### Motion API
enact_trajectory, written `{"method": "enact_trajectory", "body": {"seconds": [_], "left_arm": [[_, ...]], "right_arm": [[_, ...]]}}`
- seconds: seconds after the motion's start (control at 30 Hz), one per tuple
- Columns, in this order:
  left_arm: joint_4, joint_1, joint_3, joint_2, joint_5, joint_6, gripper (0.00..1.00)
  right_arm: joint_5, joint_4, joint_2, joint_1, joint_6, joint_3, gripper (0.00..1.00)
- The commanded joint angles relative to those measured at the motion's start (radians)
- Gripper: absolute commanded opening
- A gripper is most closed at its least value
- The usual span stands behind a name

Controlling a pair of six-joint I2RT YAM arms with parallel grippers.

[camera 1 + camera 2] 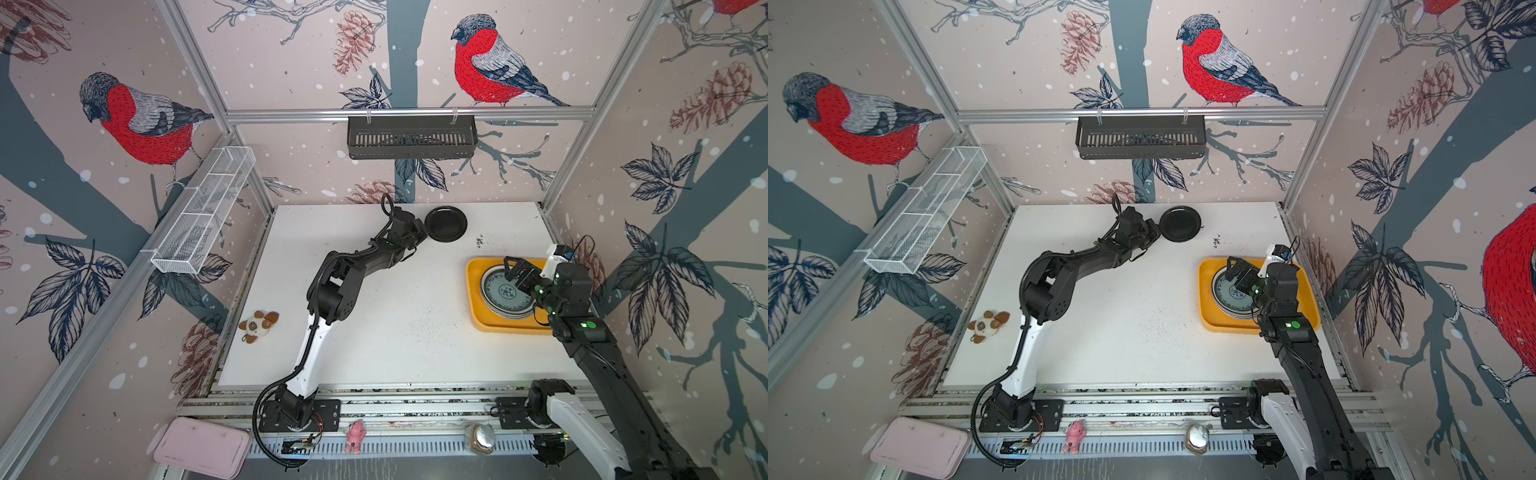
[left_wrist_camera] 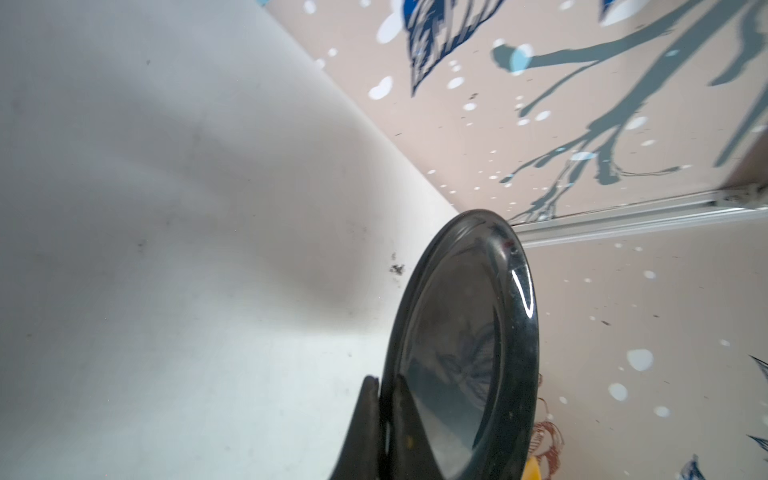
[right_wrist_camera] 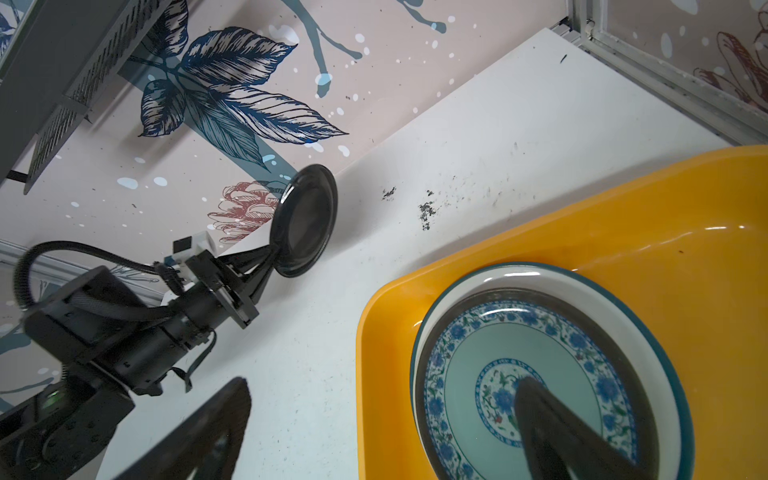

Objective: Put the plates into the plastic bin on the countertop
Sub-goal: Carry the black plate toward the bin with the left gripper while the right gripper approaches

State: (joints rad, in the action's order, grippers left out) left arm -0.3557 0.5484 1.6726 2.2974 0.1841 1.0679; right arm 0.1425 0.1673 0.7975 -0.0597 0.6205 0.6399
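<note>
My left gripper (image 1: 424,235) is shut on the rim of a black plate (image 1: 446,223) near the back edge of the countertop (image 1: 395,311). The left wrist view shows the fingers pinching that black plate (image 2: 465,332), which is tilted. The yellow-orange plastic bin (image 1: 473,291) sits at the right and holds a stack of plates (image 1: 505,293), a teal one with blue flowers (image 3: 469,374) on top. Above the stack's left side my right gripper (image 1: 512,270) stands open and holds nothing. One fingertip hangs over the top plate and one over the countertop.
A plush dog toy (image 1: 258,326) lies at the left of the countertop. Dark crumbs (image 1: 480,240) lie between the black plate and the bin. A black wall basket (image 1: 411,137) hangs at the back and a white wire basket (image 1: 203,212) on the left wall. A pink tray (image 1: 201,446) sits front left.
</note>
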Motion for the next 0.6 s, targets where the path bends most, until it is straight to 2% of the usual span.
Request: {"method": "enact_trajectory", "body": {"seconds": [0.0,0.07,0.27,0.57], "left_arm": [[-0.05,-0.009,-0.06,-0.069,0.086,-0.043,0.0],[-0.056,-0.012,-0.1,-0.105,0.152,-0.049,0.0],[-0.048,-0.009,-0.234,-0.23,0.249,-0.094,0.0],[-0.061,0.021,-0.357,-0.346,0.297,-0.141,0.0]], "right_arm": [[0.038,-0.063,0.023,-0.01,-0.034,0.02,1.0],[0.052,-0.073,0.042,-0.018,-0.036,0.03,0.99],[0.048,-0.103,0.092,-0.075,-0.025,0.044,0.98],[0.088,-0.17,0.186,-0.114,0.017,0.046,0.87]]}}
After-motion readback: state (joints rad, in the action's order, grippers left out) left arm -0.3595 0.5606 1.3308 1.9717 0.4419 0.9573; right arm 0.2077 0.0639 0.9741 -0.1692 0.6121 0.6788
